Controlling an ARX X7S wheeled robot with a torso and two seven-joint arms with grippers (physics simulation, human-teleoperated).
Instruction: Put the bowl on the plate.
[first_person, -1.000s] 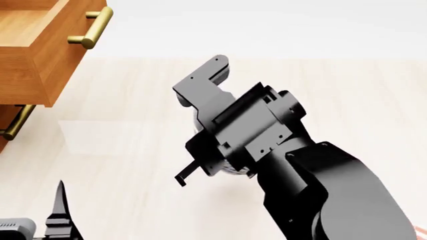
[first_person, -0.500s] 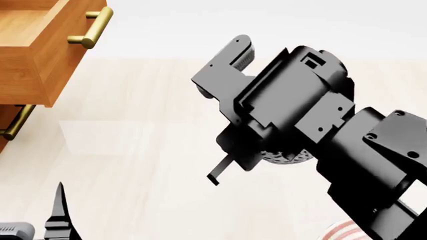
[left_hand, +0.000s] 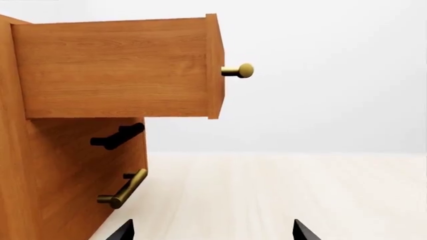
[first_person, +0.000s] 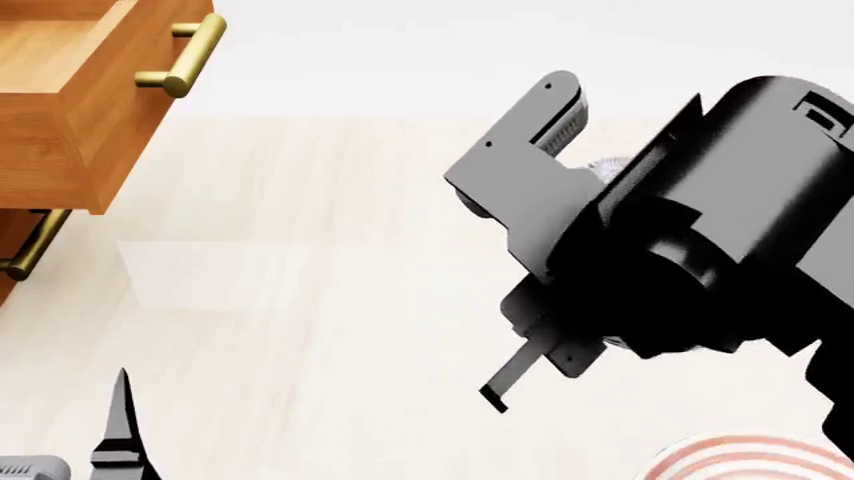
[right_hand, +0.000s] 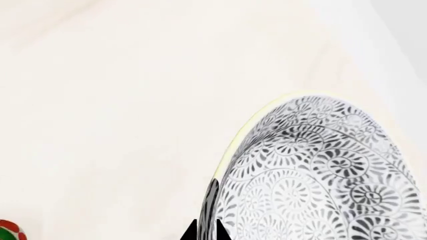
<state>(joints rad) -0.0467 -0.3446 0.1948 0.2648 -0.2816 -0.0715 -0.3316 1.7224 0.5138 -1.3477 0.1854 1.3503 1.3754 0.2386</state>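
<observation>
In the right wrist view the bowl, white with a dense grey-black floral pattern and a pale rim, fills the frame's lower right, held up over the pale floor. My right gripper is shut on its rim, one fingertip on each side of the wall. The head view has my right arm covering nearly all of the bowl; only a patterned sliver shows. The plate, white with red rings, peeks in below the arm. My left gripper is open and holds nothing.
A wooden cabinet stands at the left with an open drawer and brass handles. The left wrist view faces that drawer side-on. A red-and-green can shows at the right wrist view's corner.
My right arm has risen and swung to the right with the bowl in its grip. The plate's rim has come into view at the bottom right. The left gripper stays put.
</observation>
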